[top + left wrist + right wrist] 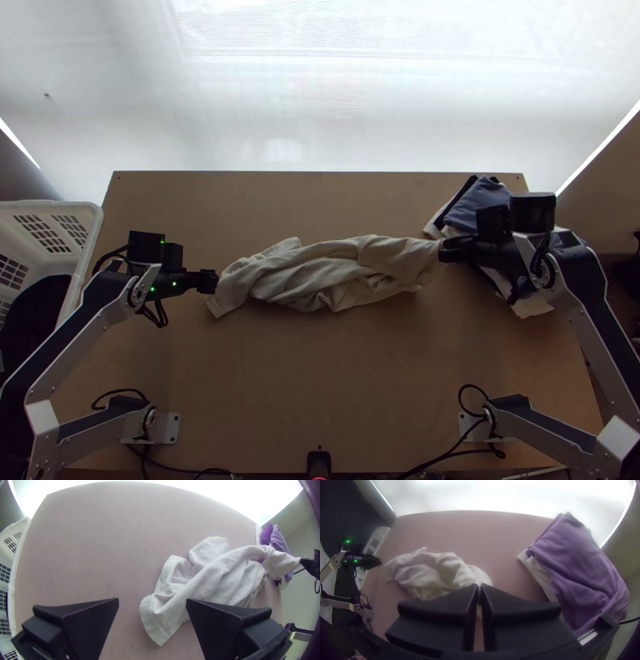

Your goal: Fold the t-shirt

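In the top view a light beige t-shirt (336,272) lies bunched in a long strip across the middle of the table. My left gripper (210,282) is at its left end; in the left wrist view the left gripper (152,603) stands open, the shirt (213,576) partly between and beyond its fingers, not gripped. At the strip's right end is my right gripper (450,249). The right wrist view shows the right gripper (478,588) shut on a part of the shirt (433,571), which is drawn up to its fingertips.
A pile of folded clothes, purple-blue (484,204) and white, lies at the table's right side, partly under the right arm. A white basket (92,240) with dark cloth inside stands at the left edge. Bare table (320,360) lies in front of the shirt.
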`<act>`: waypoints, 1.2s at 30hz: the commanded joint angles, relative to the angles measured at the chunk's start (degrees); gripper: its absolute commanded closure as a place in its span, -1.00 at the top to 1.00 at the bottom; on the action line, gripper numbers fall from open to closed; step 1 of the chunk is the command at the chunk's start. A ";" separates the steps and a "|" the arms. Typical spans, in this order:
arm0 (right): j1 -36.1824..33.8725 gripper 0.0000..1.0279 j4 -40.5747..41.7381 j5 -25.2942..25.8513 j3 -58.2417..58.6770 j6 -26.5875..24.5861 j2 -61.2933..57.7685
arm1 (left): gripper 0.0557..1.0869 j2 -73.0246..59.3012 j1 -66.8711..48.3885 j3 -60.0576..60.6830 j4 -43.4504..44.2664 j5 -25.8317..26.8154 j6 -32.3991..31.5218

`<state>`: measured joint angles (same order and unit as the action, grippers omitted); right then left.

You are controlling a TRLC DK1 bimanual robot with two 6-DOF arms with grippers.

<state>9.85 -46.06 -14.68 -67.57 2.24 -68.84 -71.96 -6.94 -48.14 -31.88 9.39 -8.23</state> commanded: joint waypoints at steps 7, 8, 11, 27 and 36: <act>-2.99 -0.94 -5.62 -1.06 1.48 -2.50 1.87 | 0.90 -3.89 -1.32 -0.55 0.59 0.10 0.41; -2.73 -0.94 -5.53 -1.06 1.39 -2.42 1.78 | 0.90 -4.41 -1.94 -0.38 1.03 0.10 0.41; -1.85 -0.94 -5.00 -1.06 1.48 -1.63 1.69 | 0.90 -6.26 -3.52 0.06 2.35 0.10 0.49; -1.41 -0.94 -4.83 -1.06 -0.98 -1.54 1.87 | -0.92 2.00 -4.57 1.91 0.77 3.01 6.73; -1.15 -0.94 -4.83 -1.06 -2.74 -1.36 -0.68 | -0.92 15.54 -9.32 0.42 -21.38 13.90 14.82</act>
<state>8.51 -50.92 -15.86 -69.14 0.82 -67.99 -63.96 -13.17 -46.65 -40.12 17.91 1.04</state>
